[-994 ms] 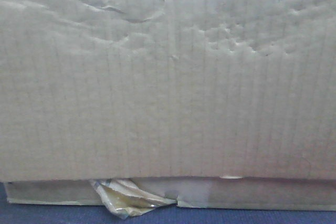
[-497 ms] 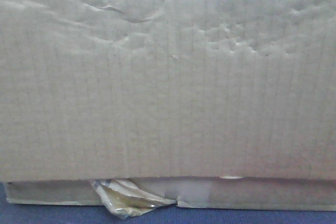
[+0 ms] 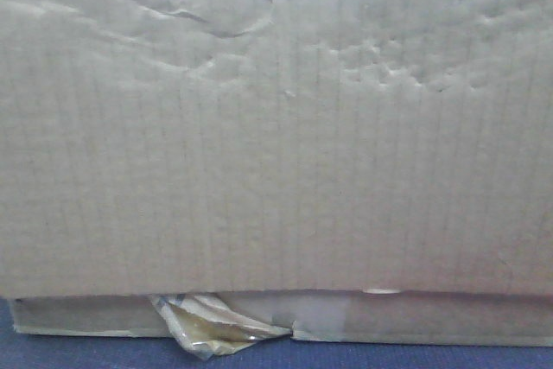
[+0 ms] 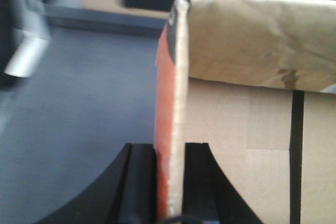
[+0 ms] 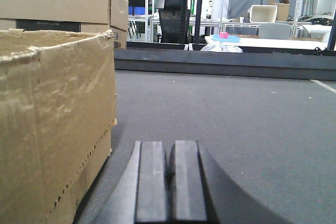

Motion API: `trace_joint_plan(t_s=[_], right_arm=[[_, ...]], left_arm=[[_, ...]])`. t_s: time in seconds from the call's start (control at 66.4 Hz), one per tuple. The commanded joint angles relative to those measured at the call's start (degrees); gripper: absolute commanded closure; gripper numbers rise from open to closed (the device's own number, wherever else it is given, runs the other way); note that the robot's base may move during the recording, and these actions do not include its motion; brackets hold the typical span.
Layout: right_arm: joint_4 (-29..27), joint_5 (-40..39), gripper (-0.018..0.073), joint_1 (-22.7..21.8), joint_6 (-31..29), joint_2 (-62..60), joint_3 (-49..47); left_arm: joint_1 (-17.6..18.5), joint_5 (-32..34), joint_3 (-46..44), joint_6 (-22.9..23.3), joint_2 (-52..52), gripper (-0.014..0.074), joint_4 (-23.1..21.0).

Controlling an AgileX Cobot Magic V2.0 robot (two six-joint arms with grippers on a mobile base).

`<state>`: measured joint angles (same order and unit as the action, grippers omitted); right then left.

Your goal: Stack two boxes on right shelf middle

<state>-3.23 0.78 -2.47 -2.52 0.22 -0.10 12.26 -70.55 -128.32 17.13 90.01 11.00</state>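
Observation:
A brown corrugated cardboard box (image 3: 276, 127) with creased, dented faces fills the front view, with a crumpled yellowish tape scrap (image 3: 207, 326) at its lower edge. My left gripper (image 4: 169, 182) is shut on an upright flap (image 4: 172, 103) of a box (image 4: 241, 145); the flap is orange on its left side. My right gripper (image 5: 169, 161) is shut and empty, low over the dark grey carpet (image 5: 236, 114), just right of a torn-rimmed box (image 5: 52, 119). A second box (image 5: 58, 3) stands behind that one. The steel shelf is out of view.
A dark raised ledge (image 5: 226, 59) crosses the far end of the carpet. Beyond it are an office chair (image 5: 173, 19), white tables (image 5: 262, 40) and metal racks. Blue carpet (image 3: 363, 359) shows under the box in the front view.

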Motion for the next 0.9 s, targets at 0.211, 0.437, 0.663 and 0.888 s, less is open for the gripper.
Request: trace_joint_plan(t_s=[0.211,0.437,0.663,0.888], right_arm=[[0.42,-1.25,0.0721,-0.18,0.09,-0.22,0.10],[0.42,-1.25,0.0721,-0.18,0.09,-0.22,0.10],[0.42,-1.25,0.0721,-0.18,0.09,-0.22,0.10],[0.42,-1.25,0.0721,-0.18,0.09,-0.22,0.10]], left_arm=[[18.65,0.59,14.37,16.59,-0.10,0.0707,10.27],[19.95,2.44,27.87,19.22,0.19,0.0707,5.51],[20.04,3.43,31.76,19.22,4.58,0.0707,2.05],[20.04,3.98,31.65,19.22,8.95,0.0707,1.12]])
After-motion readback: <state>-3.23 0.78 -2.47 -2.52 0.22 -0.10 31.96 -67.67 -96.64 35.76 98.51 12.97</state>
